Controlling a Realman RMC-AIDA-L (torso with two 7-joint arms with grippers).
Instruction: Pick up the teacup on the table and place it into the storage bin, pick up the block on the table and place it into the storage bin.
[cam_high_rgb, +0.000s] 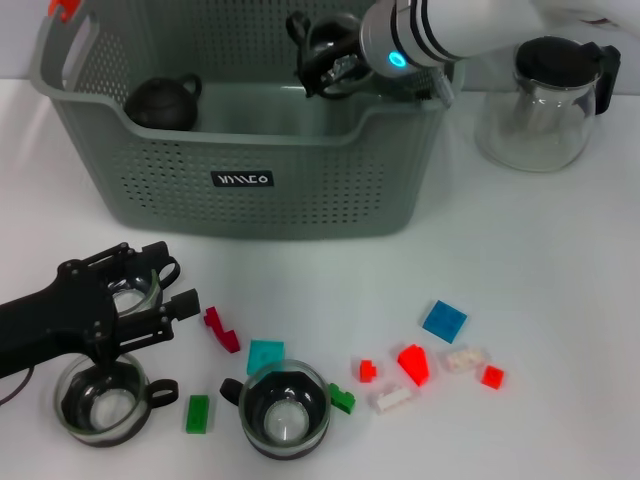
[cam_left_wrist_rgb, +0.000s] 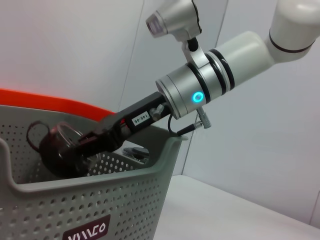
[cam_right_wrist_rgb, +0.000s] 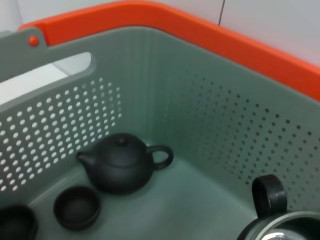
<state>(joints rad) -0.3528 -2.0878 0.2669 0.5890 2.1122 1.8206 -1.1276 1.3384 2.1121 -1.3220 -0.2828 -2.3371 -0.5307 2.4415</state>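
Observation:
The grey-green storage bin (cam_high_rgb: 300, 190) stands at the back of the table. My right gripper (cam_high_rgb: 335, 62) reaches in over its right rim, shut on a glass teacup (cam_high_rgb: 318, 45) with a black handle. The right wrist view shows this teacup (cam_right_wrist_rgb: 280, 227) inside the bin. My left gripper (cam_high_rgb: 172, 283) sits open at the front left, its fingers in the air above a second teacup (cam_high_rgb: 135, 291). Two more teacups (cam_high_rgb: 100, 402) (cam_high_rgb: 285, 410) stand near the front edge. Loose blocks lie in front of the bin, such as a teal block (cam_high_rgb: 265, 355) and a blue block (cam_high_rgb: 444, 320).
A black teapot (cam_high_rgb: 160, 100) and small dark cups (cam_right_wrist_rgb: 77, 206) lie inside the bin. A glass jug (cam_high_rgb: 545, 100) with a black lid stands to the bin's right. Red (cam_high_rgb: 413, 363), green (cam_high_rgb: 197, 413) and white (cam_high_rgb: 392, 398) blocks are scattered between the teacups and to their right.

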